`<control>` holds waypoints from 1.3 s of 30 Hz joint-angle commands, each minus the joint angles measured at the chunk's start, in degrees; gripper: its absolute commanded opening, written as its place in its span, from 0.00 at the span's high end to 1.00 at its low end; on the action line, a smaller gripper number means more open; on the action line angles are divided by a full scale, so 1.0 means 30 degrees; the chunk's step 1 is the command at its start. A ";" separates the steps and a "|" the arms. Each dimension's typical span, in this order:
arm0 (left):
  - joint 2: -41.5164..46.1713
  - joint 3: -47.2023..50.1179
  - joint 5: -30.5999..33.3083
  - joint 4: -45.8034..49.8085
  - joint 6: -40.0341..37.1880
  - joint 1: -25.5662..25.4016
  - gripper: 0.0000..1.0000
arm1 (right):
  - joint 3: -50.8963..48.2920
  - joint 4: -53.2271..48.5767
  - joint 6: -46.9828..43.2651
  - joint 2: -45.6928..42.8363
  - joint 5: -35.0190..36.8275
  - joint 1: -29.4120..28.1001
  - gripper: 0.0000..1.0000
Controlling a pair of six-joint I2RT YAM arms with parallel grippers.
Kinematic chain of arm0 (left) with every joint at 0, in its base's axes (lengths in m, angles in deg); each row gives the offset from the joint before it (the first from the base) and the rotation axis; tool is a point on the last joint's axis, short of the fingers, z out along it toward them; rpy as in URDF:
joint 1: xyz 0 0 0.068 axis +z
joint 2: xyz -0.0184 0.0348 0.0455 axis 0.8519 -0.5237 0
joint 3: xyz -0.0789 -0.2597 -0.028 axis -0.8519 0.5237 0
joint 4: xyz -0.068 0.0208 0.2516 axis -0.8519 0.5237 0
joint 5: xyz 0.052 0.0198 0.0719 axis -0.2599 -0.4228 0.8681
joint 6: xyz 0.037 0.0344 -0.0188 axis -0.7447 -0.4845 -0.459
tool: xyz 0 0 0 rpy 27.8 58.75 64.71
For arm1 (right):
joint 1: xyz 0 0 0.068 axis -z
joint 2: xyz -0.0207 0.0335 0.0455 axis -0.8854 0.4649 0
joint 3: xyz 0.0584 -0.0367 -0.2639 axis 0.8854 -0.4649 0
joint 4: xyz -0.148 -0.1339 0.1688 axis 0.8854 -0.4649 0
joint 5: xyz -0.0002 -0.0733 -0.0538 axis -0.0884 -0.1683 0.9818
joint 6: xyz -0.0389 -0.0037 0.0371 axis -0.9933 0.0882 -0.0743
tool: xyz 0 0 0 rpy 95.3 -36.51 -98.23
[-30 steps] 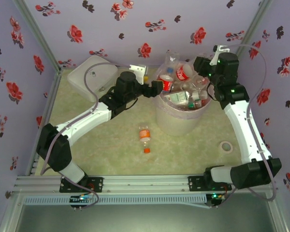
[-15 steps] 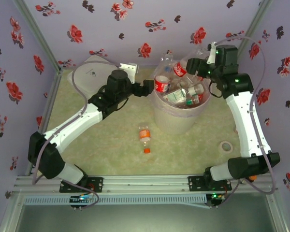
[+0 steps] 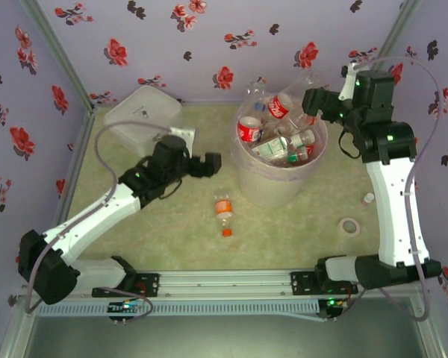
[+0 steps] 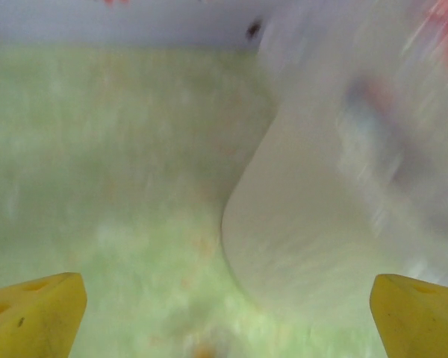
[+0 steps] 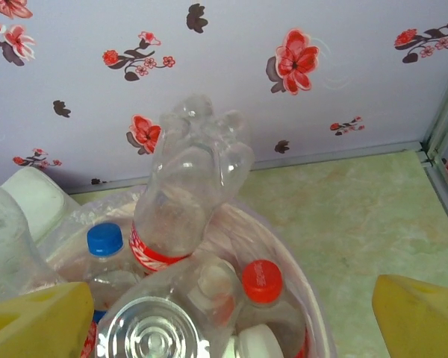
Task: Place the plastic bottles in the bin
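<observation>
The bin [image 3: 278,190] heaped with plastic bottles [image 3: 284,138], one loose bottle [image 3: 223,212] outside it.
Red labels carry white lettering too small to read. The orange-capped loose bottle lies on the pale green tabletop [image 3: 172,239], nearer than the bin. The left gripper [image 3: 213,160], left of the bin, spreads its fingers wide on nothing; its wrist view is blurred. The right gripper [image 3: 310,101] gapes empty at the bin's far-right rim. Lilac floral walls [image 3: 209,45] enclose everything.

Bagged bin [image 3: 275,188] heaped with clear bottles [image 3: 278,142]
It stands upright (caps red, blue, white); one orange-capped bottle [image 3: 223,212] lies on its side nearby, apart from it.
</observation>
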 commanded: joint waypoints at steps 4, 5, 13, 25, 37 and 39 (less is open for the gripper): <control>-0.1992 0.3020 0.0422 -0.1273 0.6064 -0.2192 0.03 | -0.2124 0.2501 0.1419 -0.1371 0.0032 0.0180 0.05; -0.2592 0.2957 0.0382 -0.1470 0.6313 -0.2388 0.03 | -0.2235 0.2479 0.1464 -0.1418 0.0035 0.0182 0.05; -0.7005 0.1210 -0.0607 -0.0527 0.5647 -0.3156 0.03 | -0.2358 0.1444 0.1161 -0.1992 0.0093 0.0201 0.05; -0.7573 0.1439 -0.0584 -0.0247 0.5851 -0.3185 0.39 | -0.2161 0.1622 0.1204 -0.1663 -0.0806 0.0195 0.05; -0.3470 -0.2086 0.3128 0.5897 0.2320 -0.1750 0.52 | -0.1776 0.1126 0.0411 -0.1800 -0.0396 0.0203 0.05; -0.2297 -0.3644 0.4044 0.6758 0.1378 -0.1757 0.52 | -0.1877 0.1201 0.0358 -0.1946 -0.0242 0.0209 0.05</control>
